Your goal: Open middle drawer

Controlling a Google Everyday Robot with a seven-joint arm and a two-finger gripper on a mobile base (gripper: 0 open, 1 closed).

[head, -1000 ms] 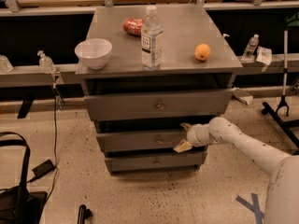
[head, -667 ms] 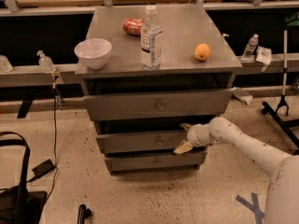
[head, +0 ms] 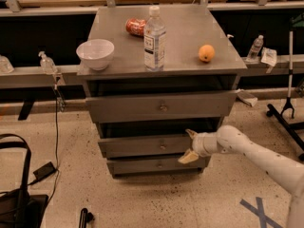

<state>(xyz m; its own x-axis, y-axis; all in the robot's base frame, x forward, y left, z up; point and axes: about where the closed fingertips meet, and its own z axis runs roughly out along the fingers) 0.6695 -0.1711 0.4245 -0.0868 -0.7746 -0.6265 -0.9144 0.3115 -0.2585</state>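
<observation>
The grey metal cabinet [head: 161, 56] has three drawers. The middle drawer [head: 137, 145] is a wide shallow grey front with a small round knob [head: 163, 147] at its centre, and it stands a little out from the cabinet, with a dark gap above it. My gripper [head: 189, 145], on a white arm [head: 247, 151] coming from the lower right, is at the right end of that drawer front. Its two tan fingers [head: 188, 157] are spread, one near the drawer's top edge and one near its bottom edge.
The top drawer [head: 161, 106] also sticks out a little; the bottom drawer [head: 156, 166] sits below. On the cabinet top stand a white bowl [head: 95, 53], a water bottle [head: 155, 39], a red can [head: 136, 26] and an orange [head: 206, 53]. A black bag [head: 19, 203] and cable lie on the floor at left.
</observation>
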